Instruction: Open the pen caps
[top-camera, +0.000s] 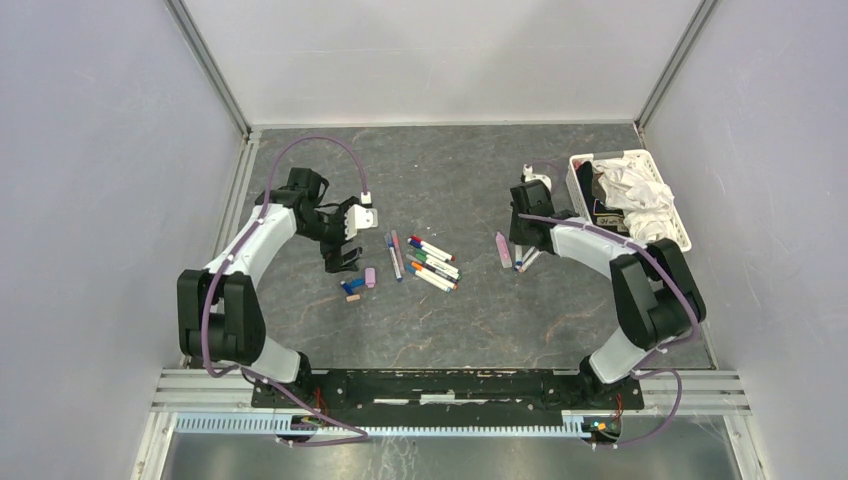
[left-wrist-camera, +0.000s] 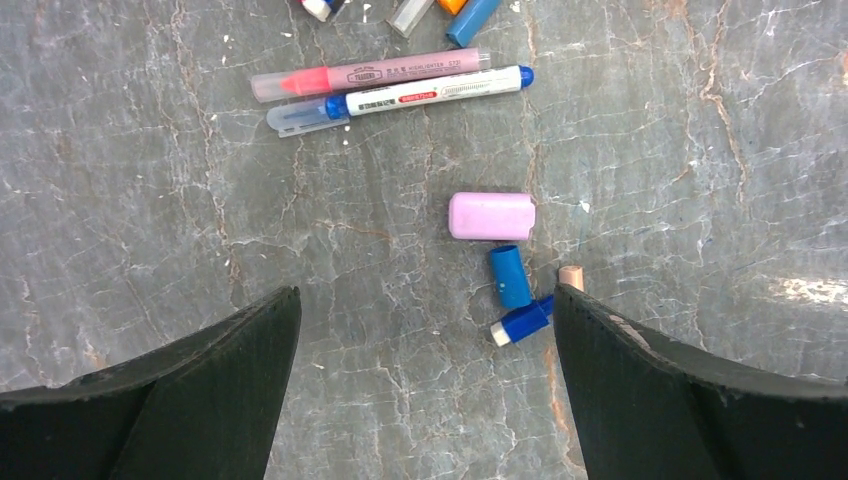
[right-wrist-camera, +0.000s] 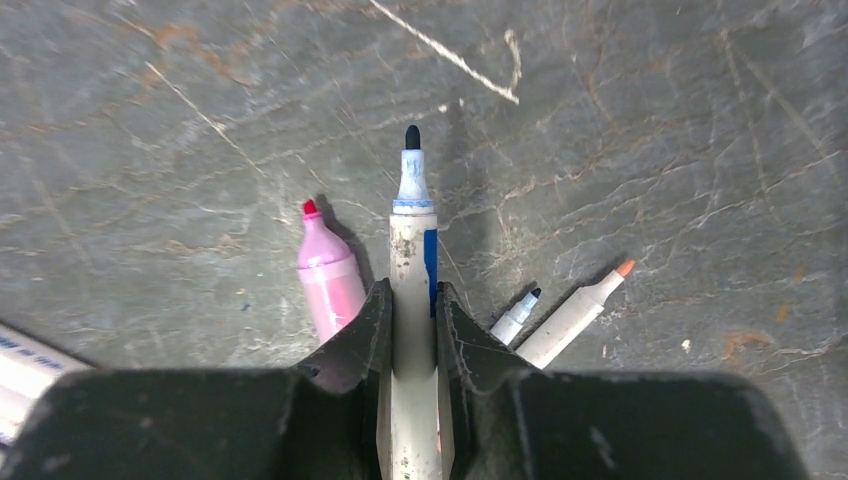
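- The pen caps, namely a pink cap, a blue cap and a dark blue cap, lay loose close together, just off the pen pile on its left-arm side.
- The left gripper hung above that same side of the pile, jaws wide apart and holding nothing.
- The right gripper, on the pile's opposite side, was clamped on an uncapped white pen.
- An uncapped pink highlighter lay on that opposite side too.

"HIGHLIGHTER" on pink pen
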